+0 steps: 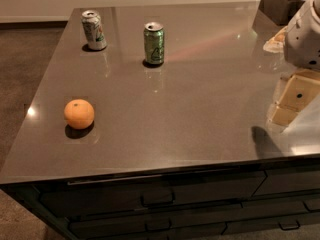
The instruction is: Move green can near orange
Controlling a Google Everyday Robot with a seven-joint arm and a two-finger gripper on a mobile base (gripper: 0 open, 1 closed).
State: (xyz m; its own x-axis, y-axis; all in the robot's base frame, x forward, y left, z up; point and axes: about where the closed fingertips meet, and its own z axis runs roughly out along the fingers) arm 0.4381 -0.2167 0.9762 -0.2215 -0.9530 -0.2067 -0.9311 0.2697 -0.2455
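The green can (154,43) stands upright at the back middle of the grey counter (200,94), with a silver top and a pale logo. The orange (79,114) lies near the counter's front left, far from the can. My gripper (292,101) is at the right edge of the camera view, above the counter's right side, well to the right of the can and holding nothing that I can see. The white arm (306,34) rises above it.
A white can with green and red marks (94,30) stands upright at the back left. A dark container (280,4) sits at the back right corner. Drawers with handles (157,198) run below the counter's front edge. Carpet lies to the left.
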